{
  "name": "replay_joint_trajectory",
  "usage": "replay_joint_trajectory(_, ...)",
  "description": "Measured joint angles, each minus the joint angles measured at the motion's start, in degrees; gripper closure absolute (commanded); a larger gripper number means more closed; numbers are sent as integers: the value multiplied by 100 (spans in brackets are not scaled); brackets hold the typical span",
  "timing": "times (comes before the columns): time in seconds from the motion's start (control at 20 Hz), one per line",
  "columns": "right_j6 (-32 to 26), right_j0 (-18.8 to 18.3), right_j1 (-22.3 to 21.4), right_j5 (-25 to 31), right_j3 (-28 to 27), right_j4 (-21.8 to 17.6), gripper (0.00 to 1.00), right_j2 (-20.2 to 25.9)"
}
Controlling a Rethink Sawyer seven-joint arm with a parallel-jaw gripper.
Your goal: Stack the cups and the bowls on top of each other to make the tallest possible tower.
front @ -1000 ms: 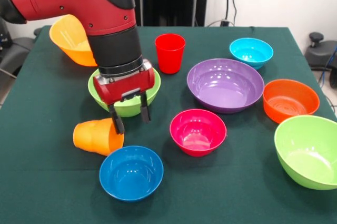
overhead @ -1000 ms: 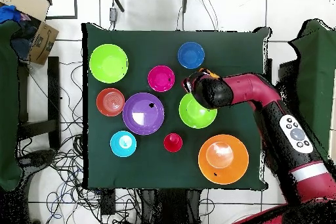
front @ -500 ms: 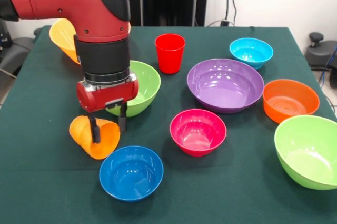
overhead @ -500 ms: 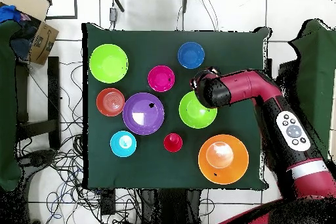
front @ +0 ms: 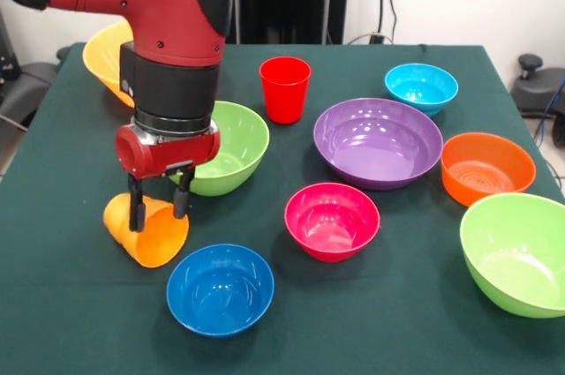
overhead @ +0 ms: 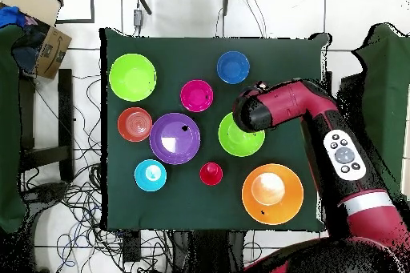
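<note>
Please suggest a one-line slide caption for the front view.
Sawyer's gripper grips a tilted orange cup beside a lime green bowl, with the red cup standing alone.

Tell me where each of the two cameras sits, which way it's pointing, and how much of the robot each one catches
Front view: low across the table, facing the robot; shows the arm's lower part and the gripper at the tipped orange cup.
Overhead view: above the table, looking straight down; shows the whole arm bent over the table's right side.
Both show the red cup, the purple bowl and the other bowls.
</note>
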Motion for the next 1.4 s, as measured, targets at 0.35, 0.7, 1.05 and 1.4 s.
replay_joint_trajectory(0.35,0,207,-210,0,-84,17,0,-422)
replay_joint_trajectory(0.7,0,245,-158,0,-204,29,0,-722)
replay_joint_trajectory(1.05,1,243,73,-179,-225,29,0,-989)
replay_joint_trajectory(1.4,1,196,125,-651,-215,56,0,-1047)
